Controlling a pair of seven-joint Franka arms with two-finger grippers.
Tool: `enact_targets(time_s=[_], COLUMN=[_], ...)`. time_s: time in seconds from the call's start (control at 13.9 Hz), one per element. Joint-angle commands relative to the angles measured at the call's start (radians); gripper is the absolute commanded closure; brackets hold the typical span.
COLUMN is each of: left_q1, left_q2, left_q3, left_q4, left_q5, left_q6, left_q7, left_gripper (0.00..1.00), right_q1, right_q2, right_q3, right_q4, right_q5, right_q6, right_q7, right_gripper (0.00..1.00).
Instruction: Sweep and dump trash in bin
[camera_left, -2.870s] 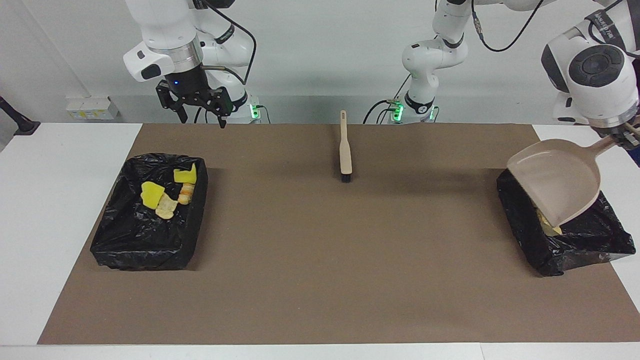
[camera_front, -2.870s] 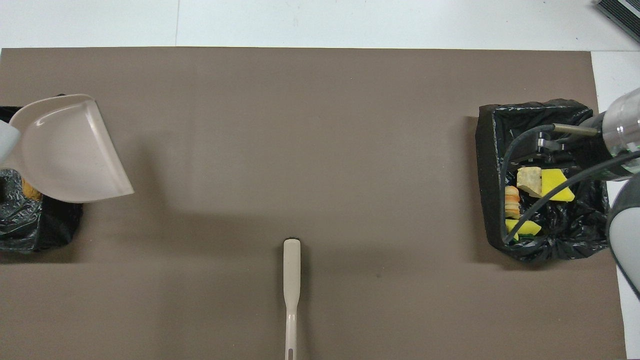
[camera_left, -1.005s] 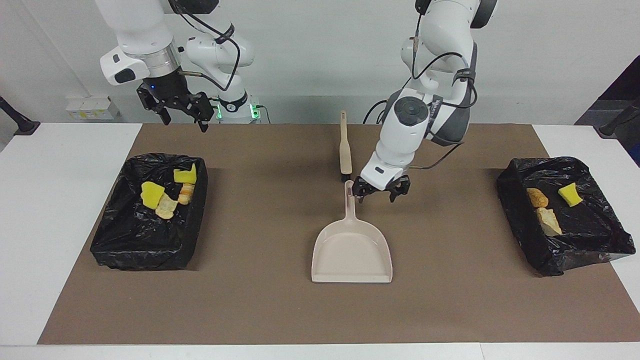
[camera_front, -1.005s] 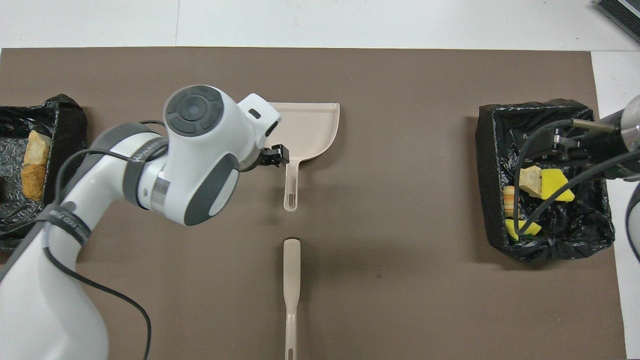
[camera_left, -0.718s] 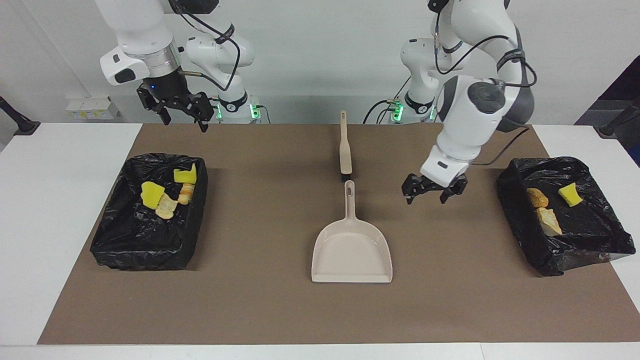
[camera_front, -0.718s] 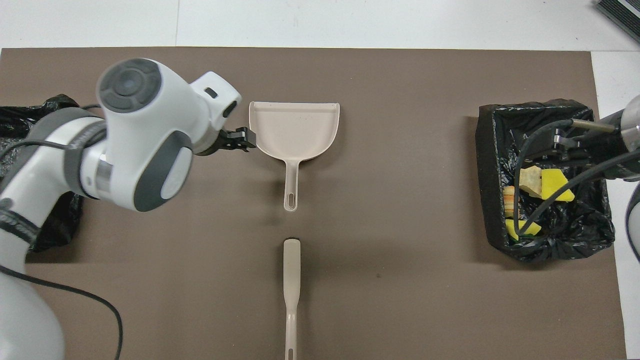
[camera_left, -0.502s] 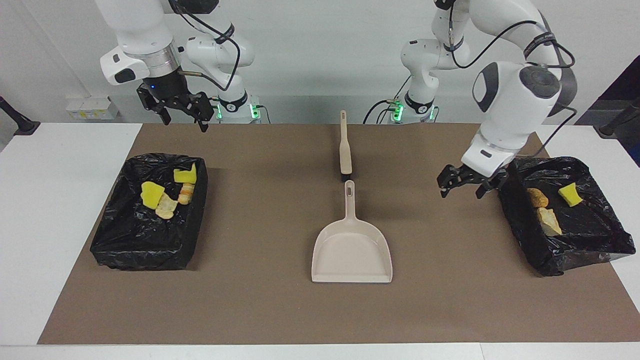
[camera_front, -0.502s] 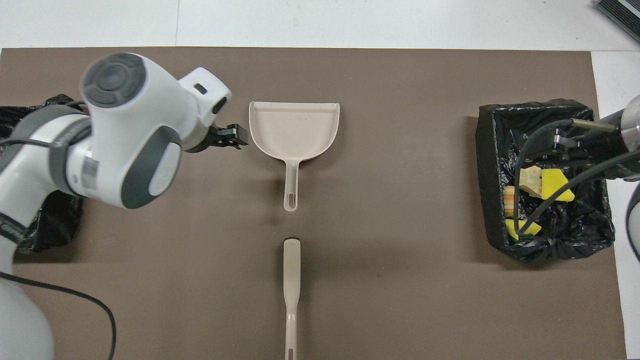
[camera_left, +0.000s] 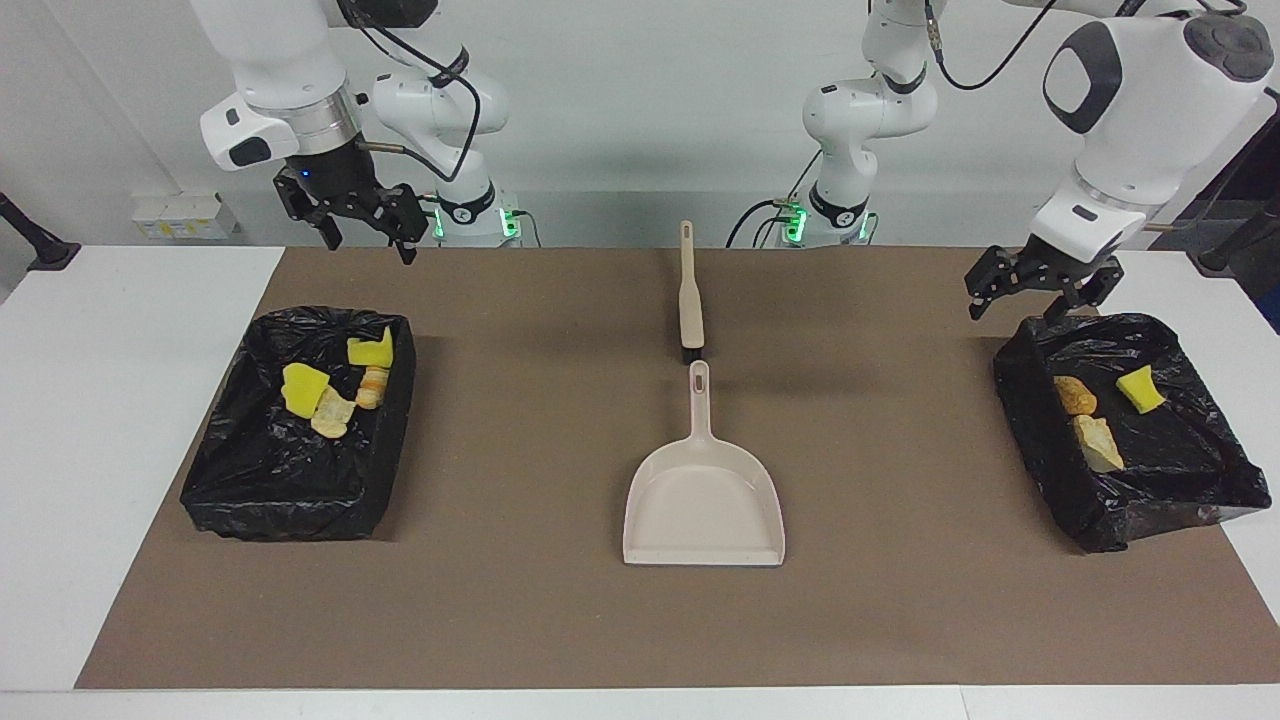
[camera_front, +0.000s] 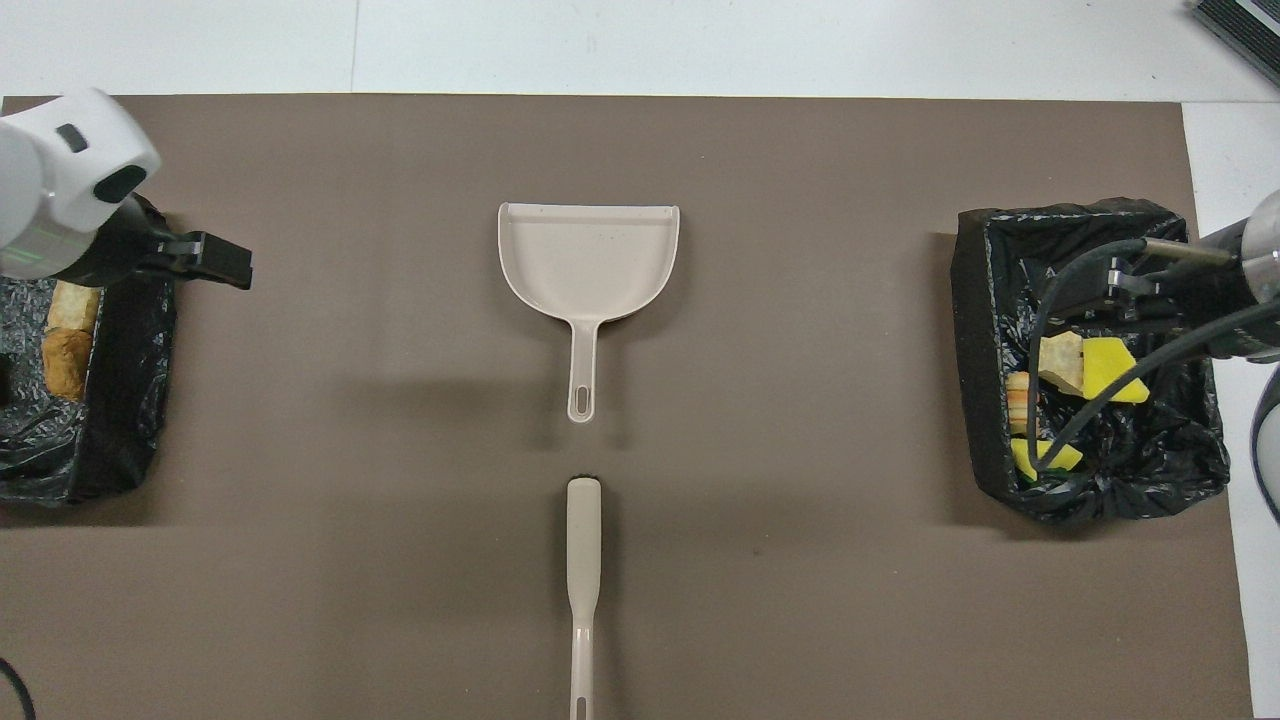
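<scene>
The trash lies in two black-lined bins. The bin (camera_left: 280, 515) at the right arm's end holds yellow chunks (camera_left: 300, 388) and tan pieces (camera_left: 330, 412). The bin (camera_left: 1100, 520) at the left arm's end holds an orange-brown lump (camera_left: 1075, 395), a tan lump (camera_left: 1097, 442) and a yellow chunk (camera_left: 1138, 388). My left gripper (camera_left: 1035, 300) hangs open and empty high by the rim of that bin on the mat's middle side. My right gripper (camera_left: 368, 240) waits open and empty, raised over its own bin.
A beige dustpan (camera_left: 703, 495) lies flat mid-mat with its handle pointing at the robots. A beige hand brush (camera_left: 690, 300) lies in line with it, nearer to the robots. The brown mat (camera_left: 560, 620) covers the table's middle.
The left arm tipped the dustpan over its bin, laid it mid-mat and let go. It has since swung back and risen to the bin at its end. The right arm hardly moved.
</scene>
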Motion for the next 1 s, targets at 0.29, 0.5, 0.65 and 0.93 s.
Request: enact_targets(time_s=[0.29, 0.5, 0.65, 0.93], left_q1=[-0.009, -0.009, -0.004, -0.006], left_q2=[-0.058, -0.044, -0.027, -0.019], left_q3=[-0.016, -0.018, -0.018, -0.018], left_q4=[-0.050, -0.023, 0.011, 0.026], left_q5=[-0.010, 0.008, -0.002, -0.006], left_q6=[-0.034, -0.071, -0.079, -0.078], left_q7=[0.001, 0.007, 0.016, 0.015], left_gripper=[0.00, 0.00, 0.00, 0.00], right_q1=[-0.014, -0.014, -0.014, -0.014], right_q2=[-0.014, -0.014, -0.014, -0.014], right_q3=[0.005, 0.005, 0.005, 0.005], right_q4=[-0.015, -0.015, -0.015, -0.015], right_q5=[0.004, 0.004, 0.004, 0.004], right_q6=[-0.007, -0.007, -0.007, -0.007], right_q7=[-0.032, -0.032, -0.032, -0.032], right_gripper=[0.00, 0.00, 0.00, 0.00])
